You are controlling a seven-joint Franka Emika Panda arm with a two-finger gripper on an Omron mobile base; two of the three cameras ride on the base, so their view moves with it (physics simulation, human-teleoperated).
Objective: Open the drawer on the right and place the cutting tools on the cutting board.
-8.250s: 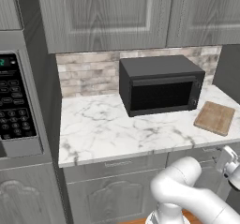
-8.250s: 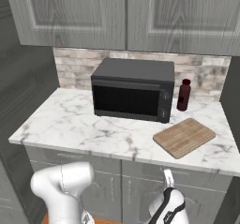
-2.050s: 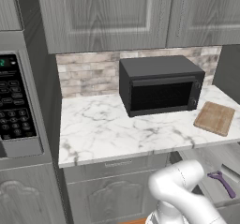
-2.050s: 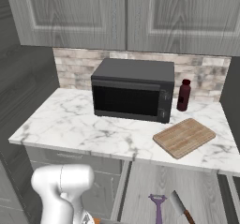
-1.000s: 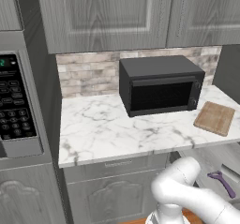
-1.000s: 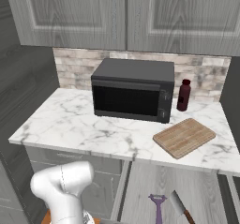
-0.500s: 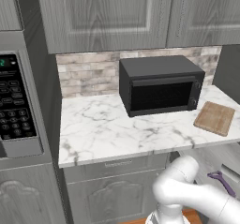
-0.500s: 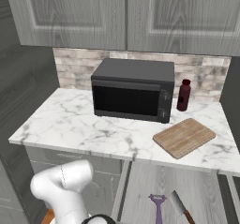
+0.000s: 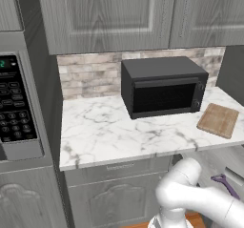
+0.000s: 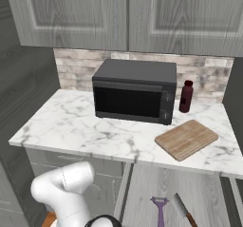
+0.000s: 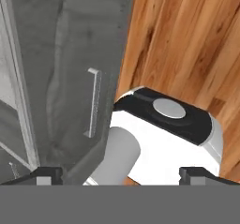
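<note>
The tool (image 11: 121, 175) stood wide open and empty, aimed down at the open drawer's grey front and the wooden floor (image 11: 187, 45). The drawer (image 10: 190, 193) under the desk (image 10: 76, 121) was pulled out, with the purple T-shaped tool (image 10: 160, 208) and the knife (image 10: 182, 210) side by side inside. The cutting board (image 10: 186, 138) lay on the desk, right of the microwave (image 10: 134, 91).

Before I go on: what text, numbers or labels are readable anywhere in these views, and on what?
Built-in oven control panel: rows of white keypad markings, too blurred to read.
Its green display: a digit that looks like "2", not certain.
Black microwave, dark bottle, cutting board: no legible text.
</note>
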